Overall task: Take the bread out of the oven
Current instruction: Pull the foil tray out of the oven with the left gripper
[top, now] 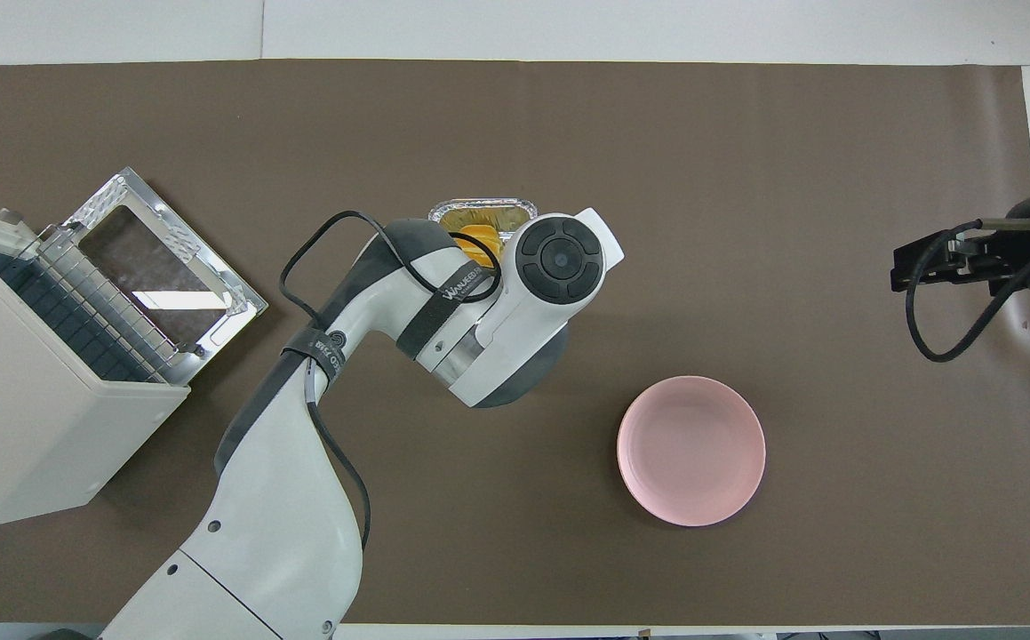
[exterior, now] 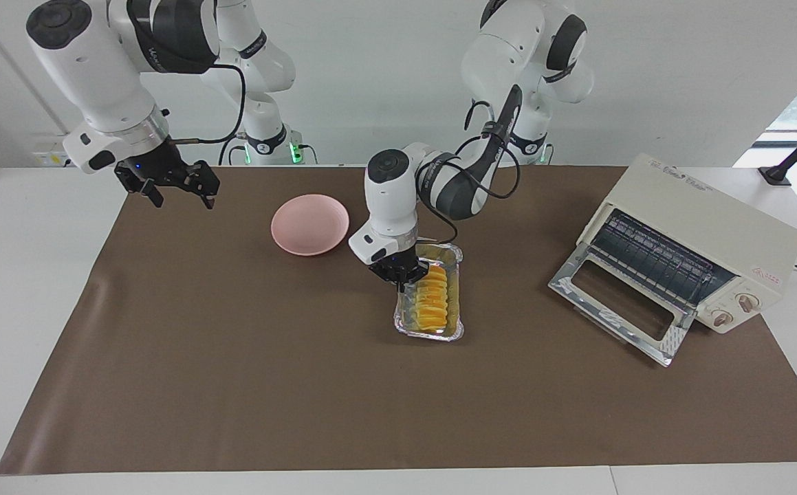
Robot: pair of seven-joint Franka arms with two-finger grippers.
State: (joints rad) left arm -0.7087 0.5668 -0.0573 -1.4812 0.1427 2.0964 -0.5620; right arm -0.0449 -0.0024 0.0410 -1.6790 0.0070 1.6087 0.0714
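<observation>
You are looking at the bread [exterior: 431, 297], a small golden-yellow loaf with a ridged, segmented top, lying in a crinkled silver foil tray [exterior: 405, 322] that is sitting on the brown mat [exterior: 233, 385] around the middle of the counter [exterior: 27, 275]. The left pincer [exterior: 401, 273] is standing at the tray's long side nearer the right arm, its fingertips closed together on the tray's rim, just beside the loaf's end. In the overhead view the arm's wrist is covering most of the tray.

The oven [exterior: 707, 227], a cream-white box with two knobs, is sitting at the left arm's end of the counter, its shiny glass-windowed door [exterior: 618, 302] lying open and flat and its dark wire rack showing. A smooth round pink plate [exterior: 309, 224] is resting toward the right arm's end, nearer the robots than the tray. The right pincer [exterior: 177, 187] is waiting with fingers spread, over the mat near its short edge.
</observation>
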